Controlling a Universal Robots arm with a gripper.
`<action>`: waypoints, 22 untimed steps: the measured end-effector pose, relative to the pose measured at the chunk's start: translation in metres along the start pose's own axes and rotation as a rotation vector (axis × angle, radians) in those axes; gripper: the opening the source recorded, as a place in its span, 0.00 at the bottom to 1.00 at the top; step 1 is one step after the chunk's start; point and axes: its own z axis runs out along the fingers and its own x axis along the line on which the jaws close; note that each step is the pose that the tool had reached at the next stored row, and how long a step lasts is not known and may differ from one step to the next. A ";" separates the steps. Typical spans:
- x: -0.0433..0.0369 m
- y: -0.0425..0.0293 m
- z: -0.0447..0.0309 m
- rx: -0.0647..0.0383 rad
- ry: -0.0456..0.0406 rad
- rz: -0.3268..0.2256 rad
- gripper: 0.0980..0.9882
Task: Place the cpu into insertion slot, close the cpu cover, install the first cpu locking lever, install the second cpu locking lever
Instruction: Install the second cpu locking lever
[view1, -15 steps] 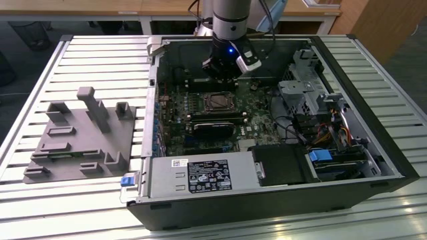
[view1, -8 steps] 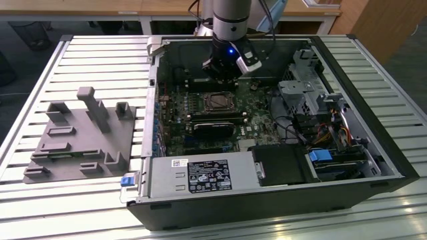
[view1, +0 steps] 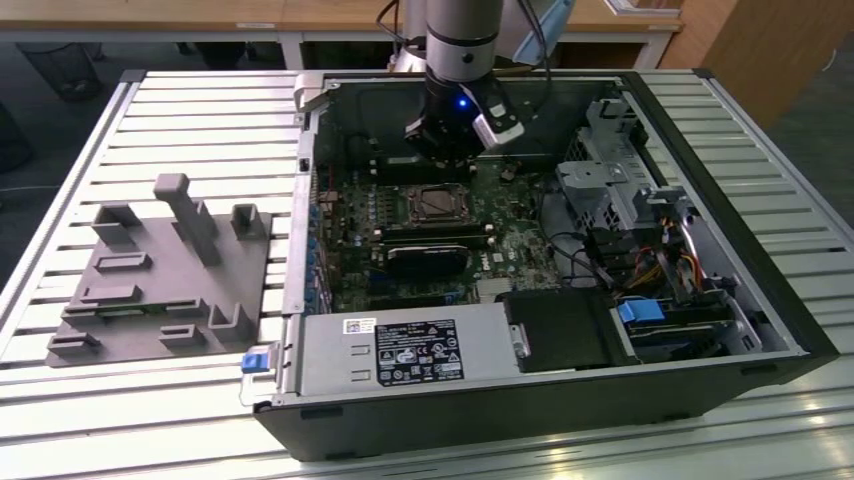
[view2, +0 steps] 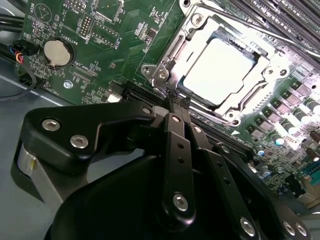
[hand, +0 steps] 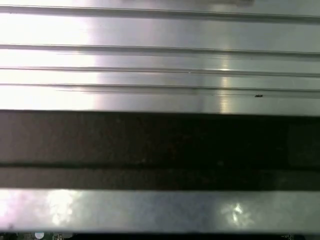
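The cpu (view2: 217, 70), a flat silver square, lies in the insertion slot (view1: 438, 203) on the green board inside the open case. The silvery cpu cover (view2: 170, 60) lies flat around it as a frame. My gripper (view2: 178, 102) has its black fingers (view2: 175, 145) pressed together, shut, with nothing visible between them. Their tips sit at the socket's near edge, by a corner of the frame. In the exterior view the gripper (view1: 447, 165) hangs just behind the socket, toward the case's back wall. A thin metal rod (view2: 270, 31) runs along the socket's far side.
Black memory sticks and a dark block (view1: 430, 250) lie in front of the socket. A drive cage (view1: 614, 180) and cables fill the exterior view's right, and the power supply (view1: 400, 350) sits at the front. A grey fixture block (view1: 160, 270) stands on the slatted table. A coin battery (view2: 57, 52) is on the board.
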 end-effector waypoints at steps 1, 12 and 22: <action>0.0000 -0.0002 0.0000 0.000 0.0000 0.000 0.01; -0.0001 -0.0023 -0.0009 0.000 0.0002 0.000 0.01; -0.0004 -0.0053 -0.0117 -0.001 0.0001 0.000 0.01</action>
